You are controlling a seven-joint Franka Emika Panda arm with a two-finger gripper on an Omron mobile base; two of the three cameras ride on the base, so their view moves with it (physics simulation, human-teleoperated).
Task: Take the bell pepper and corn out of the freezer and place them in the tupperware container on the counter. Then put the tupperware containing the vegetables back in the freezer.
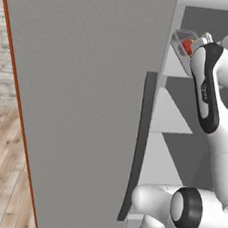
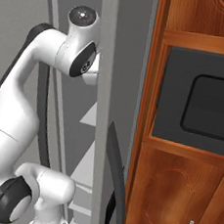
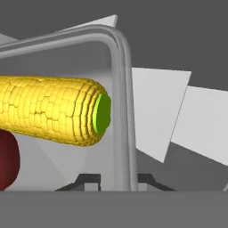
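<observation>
My gripper (image 3: pixel 119 180) is shut on the side rim of the tupperware container (image 3: pixel 121 67), a grey tray with a raised rim. The yellow corn (image 3: pixel 53 111) lies across the tray, its green end toward the gripped rim. Beside and below the corn, at the left edge, sits the dark red bell pepper (image 3: pixel 6 160). From the left base view, the tupperware container (image 1: pixel 178 40) with the bell pepper (image 1: pixel 187 45) in it is held high inside the open freezer (image 1: pixel 170 117), tilted, above the pale shelves.
The freezer's wide grey door (image 1: pixel 86 108) stands open on the left, with its long dark handle (image 1: pixel 142 139). A wooden cabinet with a dark built-in oven (image 2: pixel 198 104) flanks the freezer on the right. Pale shelf panels (image 3: pixel 156 111) lie just beyond the tray.
</observation>
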